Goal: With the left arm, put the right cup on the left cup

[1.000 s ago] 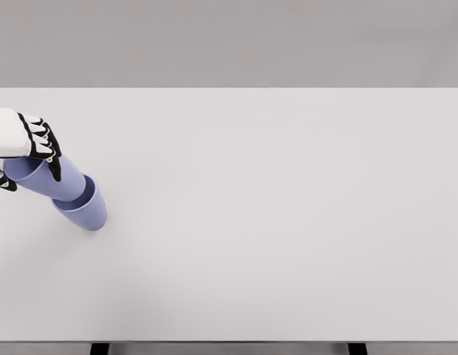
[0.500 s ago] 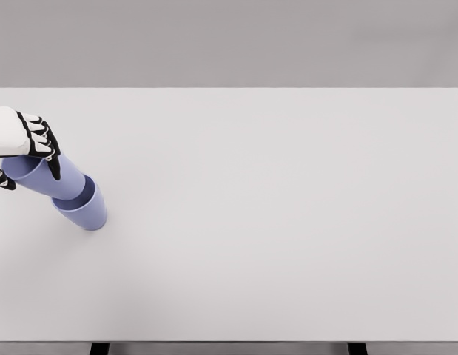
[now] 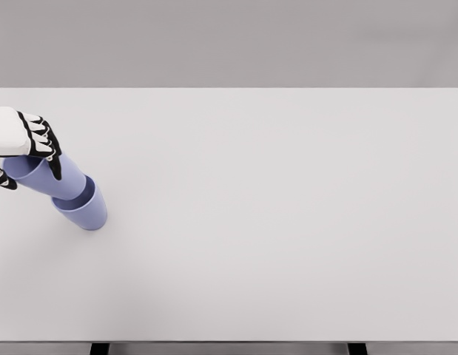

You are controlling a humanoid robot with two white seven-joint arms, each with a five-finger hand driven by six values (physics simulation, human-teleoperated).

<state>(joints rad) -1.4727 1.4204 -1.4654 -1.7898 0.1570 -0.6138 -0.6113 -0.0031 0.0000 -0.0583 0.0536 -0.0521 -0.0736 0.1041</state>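
Left hand gripping upper purple cup, tilted, its base sitting inside lower cup near table left edge.

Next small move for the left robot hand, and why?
Probably open the fingers and lift clear. The left robot hand grips the upper cup, whose base already sits inside the lower cup standing on the table, so the stack looks made. The upper cup leans, so release slowly.
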